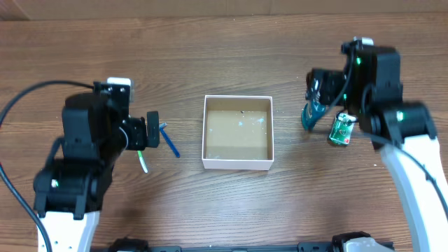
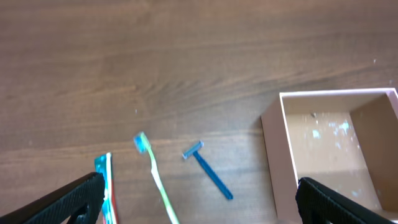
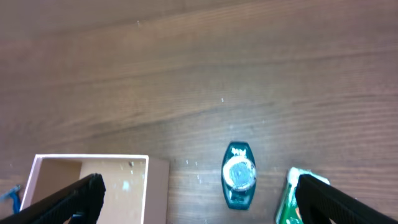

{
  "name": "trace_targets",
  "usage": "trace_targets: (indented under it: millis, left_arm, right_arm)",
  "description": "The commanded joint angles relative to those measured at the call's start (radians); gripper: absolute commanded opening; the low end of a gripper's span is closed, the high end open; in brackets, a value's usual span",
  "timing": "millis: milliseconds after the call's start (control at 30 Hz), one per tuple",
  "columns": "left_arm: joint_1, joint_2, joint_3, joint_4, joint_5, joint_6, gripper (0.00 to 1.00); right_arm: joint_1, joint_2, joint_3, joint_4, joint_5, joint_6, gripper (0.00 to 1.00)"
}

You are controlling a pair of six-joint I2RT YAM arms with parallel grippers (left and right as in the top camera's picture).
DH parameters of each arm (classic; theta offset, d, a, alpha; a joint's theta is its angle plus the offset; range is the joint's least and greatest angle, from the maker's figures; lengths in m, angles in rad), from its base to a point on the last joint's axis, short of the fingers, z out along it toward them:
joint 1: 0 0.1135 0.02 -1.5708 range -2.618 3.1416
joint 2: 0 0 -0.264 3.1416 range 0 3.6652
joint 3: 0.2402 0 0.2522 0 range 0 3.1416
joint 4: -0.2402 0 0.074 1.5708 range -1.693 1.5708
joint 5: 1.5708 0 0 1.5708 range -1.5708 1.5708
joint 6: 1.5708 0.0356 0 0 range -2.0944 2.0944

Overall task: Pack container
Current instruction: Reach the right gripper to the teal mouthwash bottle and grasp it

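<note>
The container [image 1: 237, 162] is a shallow white-walled box with a brown bottom at the table's middle, and it holds nothing. It also shows in the left wrist view [image 2: 277, 146] and the right wrist view [image 3: 155, 186]. A blue razor [image 1: 170, 143] [image 2: 209, 171] and a green-white toothbrush [image 1: 143, 161] [image 2: 158, 180] lie left of it. A thin tube [image 2: 107, 184] lies by them. A teal bottle [image 1: 311, 114] [image 3: 239, 174] stands right of the box, next to a green packet [image 1: 341, 130] [image 3: 290, 202]. My left gripper [image 1: 152, 130] [image 2: 199, 202] is open above the toothbrush. My right gripper [image 1: 316, 87] [image 3: 198, 202] is open above the bottle.
Wooden table [image 1: 224, 56] all round. A black cable [image 1: 28, 94] loops at the far left. The arm bases stand at the near left and near right edges.
</note>
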Motion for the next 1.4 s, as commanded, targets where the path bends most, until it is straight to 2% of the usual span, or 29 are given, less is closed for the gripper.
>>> trace_targets:
  millis: [0, 67, 367, 900, 1367]
  left_arm:
    - [0.005, 0.063, 0.096, -0.077, 0.062, 0.001, 1.0]
    - [0.006, 0.066, 0.096, -0.092, 0.103, 0.002, 1.0]
    - [0.006, 0.067, 0.096, -0.099, 0.104, 0.001, 1.0]
    - [0.006, 0.085, 0.096, -0.12, 0.096, 0.001, 1.0]
    - [0.006, 0.106, 0.096, -0.125, 0.096, 0.001, 1.0]
  right_arm:
    - [-0.008, 0.111, 0.155, -0.105, -0.025, -0.008, 1.0]
    - [-0.008, 0.127, 0.166, -0.132, -0.06, -0.008, 1.0]
    - [-0.008, 0.145, 0.165, -0.13, 0.033, 0.014, 1.0]
    - [-0.018, 0.393, 0.161, -0.171, 0.035, 0.053, 1.0]
    - [-0.075, 0.414, 0.108, -0.171, -0.014, 0.006, 1.0]
